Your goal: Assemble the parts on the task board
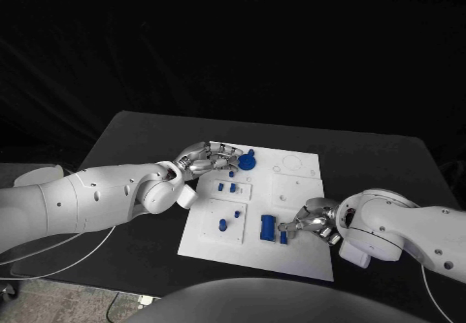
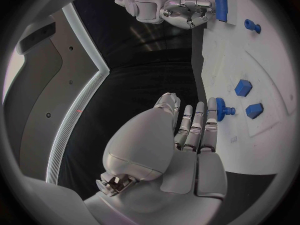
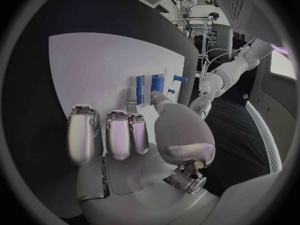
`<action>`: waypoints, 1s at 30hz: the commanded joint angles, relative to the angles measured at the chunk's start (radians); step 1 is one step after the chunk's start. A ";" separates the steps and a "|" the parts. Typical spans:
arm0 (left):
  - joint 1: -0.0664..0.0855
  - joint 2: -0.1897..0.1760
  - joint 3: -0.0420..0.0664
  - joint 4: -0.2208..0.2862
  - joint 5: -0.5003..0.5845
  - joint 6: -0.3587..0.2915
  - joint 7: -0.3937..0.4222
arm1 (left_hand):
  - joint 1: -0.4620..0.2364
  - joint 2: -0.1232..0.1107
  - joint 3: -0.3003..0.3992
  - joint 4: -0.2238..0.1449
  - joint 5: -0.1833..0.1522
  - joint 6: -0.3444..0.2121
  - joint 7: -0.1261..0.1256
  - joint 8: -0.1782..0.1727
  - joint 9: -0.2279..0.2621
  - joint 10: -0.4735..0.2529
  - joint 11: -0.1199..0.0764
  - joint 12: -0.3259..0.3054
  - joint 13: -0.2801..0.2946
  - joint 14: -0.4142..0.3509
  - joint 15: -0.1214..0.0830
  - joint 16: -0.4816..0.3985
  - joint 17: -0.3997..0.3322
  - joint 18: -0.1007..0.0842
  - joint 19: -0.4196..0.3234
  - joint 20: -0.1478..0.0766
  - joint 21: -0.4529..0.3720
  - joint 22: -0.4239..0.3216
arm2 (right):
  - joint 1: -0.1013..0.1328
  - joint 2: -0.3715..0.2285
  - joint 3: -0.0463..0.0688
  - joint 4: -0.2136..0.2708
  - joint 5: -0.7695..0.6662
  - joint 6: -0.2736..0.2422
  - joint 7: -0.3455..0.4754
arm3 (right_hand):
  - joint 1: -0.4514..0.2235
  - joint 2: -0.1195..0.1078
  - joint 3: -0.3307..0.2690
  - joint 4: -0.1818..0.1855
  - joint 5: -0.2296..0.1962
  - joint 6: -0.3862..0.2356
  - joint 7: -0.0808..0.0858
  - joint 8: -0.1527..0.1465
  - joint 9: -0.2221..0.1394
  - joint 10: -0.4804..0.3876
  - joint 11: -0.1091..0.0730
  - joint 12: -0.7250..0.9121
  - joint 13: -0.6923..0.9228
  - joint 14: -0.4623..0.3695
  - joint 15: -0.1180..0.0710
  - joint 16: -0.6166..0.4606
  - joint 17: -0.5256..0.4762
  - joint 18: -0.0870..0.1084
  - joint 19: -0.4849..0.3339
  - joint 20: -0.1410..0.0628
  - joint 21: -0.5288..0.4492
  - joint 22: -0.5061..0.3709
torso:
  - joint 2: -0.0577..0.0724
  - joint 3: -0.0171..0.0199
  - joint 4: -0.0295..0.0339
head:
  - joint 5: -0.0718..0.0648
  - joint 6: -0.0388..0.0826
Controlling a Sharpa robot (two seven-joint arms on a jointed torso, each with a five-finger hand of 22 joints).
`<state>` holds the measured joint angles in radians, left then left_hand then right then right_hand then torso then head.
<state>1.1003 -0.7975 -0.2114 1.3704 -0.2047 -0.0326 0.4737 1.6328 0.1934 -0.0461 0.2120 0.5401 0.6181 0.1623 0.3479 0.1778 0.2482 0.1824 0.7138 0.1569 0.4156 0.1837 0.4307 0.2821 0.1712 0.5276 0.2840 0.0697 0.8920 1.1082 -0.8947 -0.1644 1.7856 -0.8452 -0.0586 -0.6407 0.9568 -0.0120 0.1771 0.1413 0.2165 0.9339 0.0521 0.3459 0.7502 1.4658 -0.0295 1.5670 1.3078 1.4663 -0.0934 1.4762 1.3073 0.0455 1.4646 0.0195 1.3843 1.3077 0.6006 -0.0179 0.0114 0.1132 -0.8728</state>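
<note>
The white task board (image 1: 291,195) lies mid-table. My left hand (image 1: 207,160) is at its far left corner with the fingers (image 2: 199,122) stretched out straight. One fingertip touches a blue gear-shaped part (image 1: 246,161) (image 2: 220,108) that stands on the board, and nothing is gripped. My right hand (image 1: 309,222) hovers over the board's near right side. Its thumb (image 3: 157,102) and a finger are above a small blue bar (image 1: 283,236) (image 3: 140,90) next to a larger blue block (image 1: 267,229) (image 3: 156,81).
Two small blue blocks (image 1: 226,186) (image 2: 242,87) sit in the board's left middle. A blue peg (image 1: 221,225) (image 2: 252,26) lies nearer the front. Round holes (image 1: 291,161) mark the far right corner. Black table (image 1: 388,161) surrounds the board.
</note>
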 commanded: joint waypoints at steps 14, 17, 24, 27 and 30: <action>0.000 -0.005 0.001 0.003 0.002 0.005 0.039 | 0.001 -0.004 0.009 -0.002 0.001 0.002 0.008 -0.003 -0.002 0.001 0.010 -0.005 -0.003 0.000 0.007 0.006 -0.002 -0.016 0.000 0.001 0.004 0.003 | 0.028 -0.093 0.016 0.052 0.028 -0.096 0.098 | -0.158 0.005 -0.135 0.150 -0.093 0.013 -0.008 0.038 0.008 0.105 0.001 0.004 0.263 0.065 0.003 0.000 0.031 0.001 0.033 0.001 -0.009 0.201 | -0.003 -0.0007 0.0012 | 0.005 0.000; 0.000 -0.009 0.001 0.007 0.002 -0.013 0.066 | -0.026 -0.012 0.005 0.015 -0.020 0.006 0.006 -0.002 -0.004 0.004 0.010 -0.003 -0.005 -0.004 0.005 0.007 -0.003 -0.018 0.000 0.001 0.004 0.004 | 0.061 -0.125 0.018 0.062 0.103 -0.177 0.213 | -0.207 0.029 -0.195 0.151 -0.128 0.017 -0.011 0.047 0.010 0.105 -0.002 0.004 0.263 0.031 0.000 -0.074 -0.114 0.025 -0.009 0.000 -0.116 0.166 | -0.005 -0.0022 0.0010 | 0.008 0.000; -0.002 -0.001 0.001 0.002 -0.001 -0.055 0.149 | -0.108 -0.035 -0.044 0.079 -0.076 0.014 -0.006 0.002 -0.008 0.007 -0.003 0.008 -0.008 -0.025 -0.015 0.008 -0.009 -0.013 -0.009 -0.004 -0.002 -0.003 | 0.104 -0.144 0.014 0.020 0.413 -0.440 0.739 | -0.147 0.079 -0.304 0.137 -0.092 -0.024 0.021 0.033 -0.015 -0.300 0.033 -0.528 -0.131 -0.186 0.037 -0.526 -0.690 0.110 -0.288 0.032 -0.728 -0.068 | -0.023 0.0028 0.0066 | 0.004 0.000; -0.004 0.002 0.001 0.002 -0.010 -0.070 0.176 | -0.145 -0.038 -0.074 0.080 -0.105 0.017 -0.012 0.002 -0.010 0.006 -0.011 0.013 -0.009 -0.041 -0.025 0.005 -0.012 -0.007 -0.025 -0.011 -0.006 -0.010 | 0.101 -0.143 0.011 -0.006 0.505 -0.420 0.899 | -0.042 0.070 -0.322 0.145 -0.069 -0.143 0.065 -0.028 -0.069 -0.729 0.165 -0.945 -0.386 -0.545 0.179 -0.820 -0.858 0.070 -0.583 0.113 -1.030 -0.216 | -0.028 0.0031 0.0107 | -0.002 0.000; -0.009 0.004 0.001 0.003 -0.030 -0.095 0.210 | -0.182 -0.038 -0.110 0.082 -0.146 0.023 -0.020 0.004 -0.011 0.004 -0.024 0.020 -0.011 -0.062 -0.038 -0.001 -0.016 0.001 -0.056 -0.026 -0.009 -0.022 | 0.093 -0.137 0.008 -0.046 0.539 -0.352 1.012 | 0.035 0.048 -0.344 0.147 -0.102 -0.326 0.036 -0.114 -0.146 -1.086 0.243 -1.175 -0.553 -0.963 0.294 -1.099 -1.001 0.035 -0.946 0.200 -1.318 -0.415 | -0.033 0.0044 0.0134 | -0.004 0.000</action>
<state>1.0937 -0.7961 -0.2113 1.3716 -0.2099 -0.0834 0.5958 1.4586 0.1556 -0.1502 0.2932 0.4020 0.6409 0.1473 0.3479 0.1673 0.2522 0.1653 0.7283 0.1466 0.3596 0.1458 0.4353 0.2675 0.1711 0.4778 0.2608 0.0657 0.8716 1.2054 -1.0346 -0.1555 1.7537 -0.4578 -0.3964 0.0689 0.9773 0.0399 -0.1627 0.2884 0.1212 0.6373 0.0918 0.2456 0.6177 0.4373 0.2038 0.4303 0.7851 0.5650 0.1848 0.4208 0.3295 0.0839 0.5739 0.2057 0.1187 0.9181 0.5754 -0.0151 0.0209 0.1114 -0.8728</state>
